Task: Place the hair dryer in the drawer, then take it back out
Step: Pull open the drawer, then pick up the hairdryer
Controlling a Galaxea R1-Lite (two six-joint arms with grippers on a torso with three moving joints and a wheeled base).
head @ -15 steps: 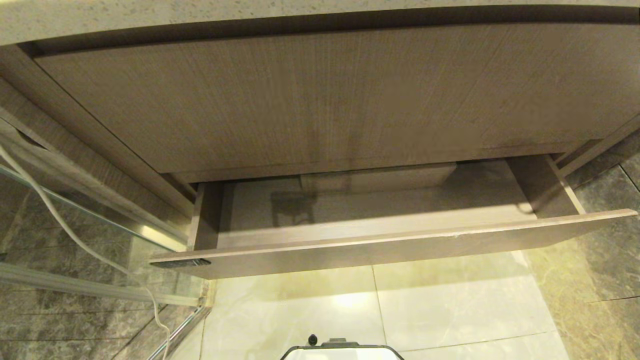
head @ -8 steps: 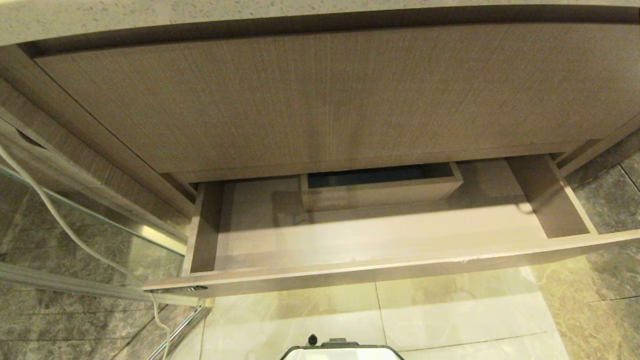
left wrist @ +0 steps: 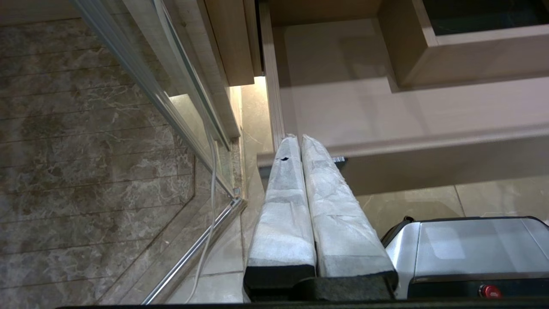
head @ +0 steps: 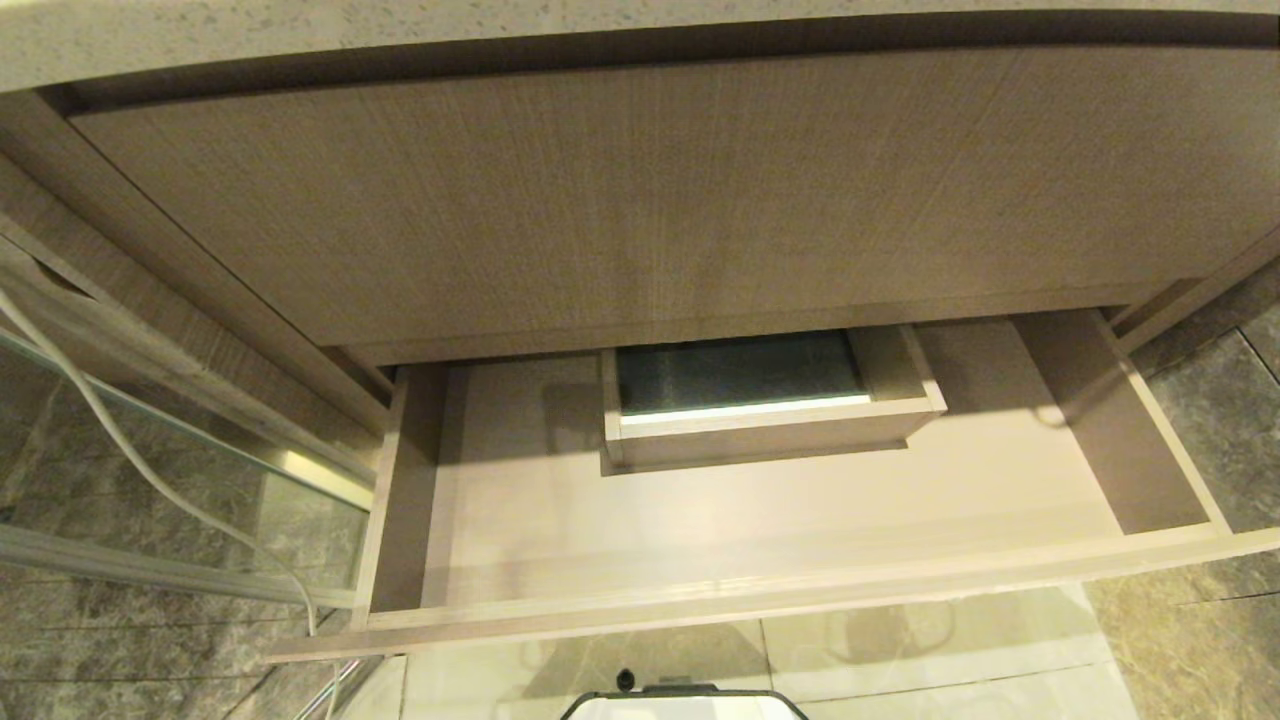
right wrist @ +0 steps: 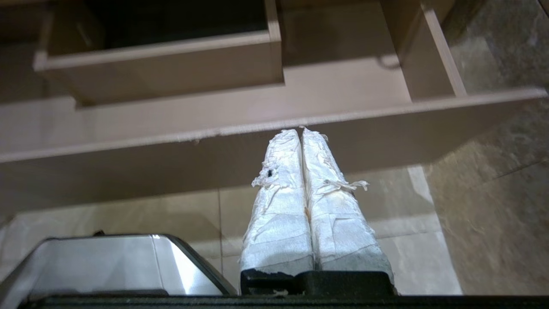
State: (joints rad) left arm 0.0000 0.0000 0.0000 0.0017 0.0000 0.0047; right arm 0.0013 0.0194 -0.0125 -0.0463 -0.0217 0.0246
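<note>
Right gripper (right wrist: pixel 301 131) moving slowly low before the drawer (head: pixel 760 600), taped fingers pressed together, nothing between them; tips level with the drawer's front edge, not seen to touch it. Left gripper (left wrist: pixel 299 138) likewise closed and empty, tips near the front's left end. Drawer stands pulled well out beneath the taller wood-grain panel (head: pixel 640 200). Boxed notch (head: pixel 765 420) at the back middle, dark inside. Hair dryer not visible in any view; drawer floor bare where seen. White cord (head: pixel 130 465) trails down the left over grey marble tile (head: pixel 120 640).
</note>
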